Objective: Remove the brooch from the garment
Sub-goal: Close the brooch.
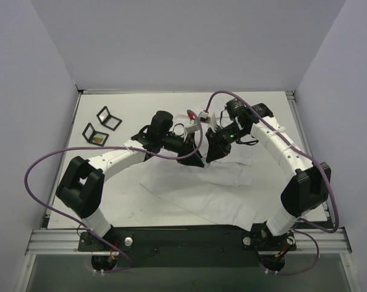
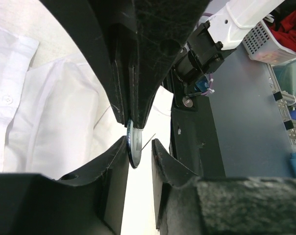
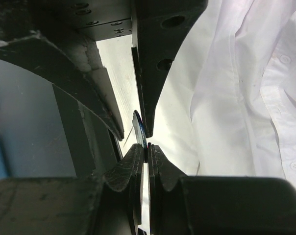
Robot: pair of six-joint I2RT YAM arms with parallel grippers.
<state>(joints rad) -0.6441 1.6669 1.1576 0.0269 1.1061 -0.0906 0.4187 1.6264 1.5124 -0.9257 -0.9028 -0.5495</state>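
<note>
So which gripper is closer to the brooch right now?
Right. The right gripper is shut on the brooch, pinching its edge; the left gripper is open, one finger either side of it.

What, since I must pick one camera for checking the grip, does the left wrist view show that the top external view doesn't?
Only the left wrist: how the brooch, a thin metal disc on edge, is pinched by the shut right gripper and stands inside the open left gripper. Only the top external: two small black-framed items at the far left. Both: the brooch, the white garment and the two grippers.
</note>
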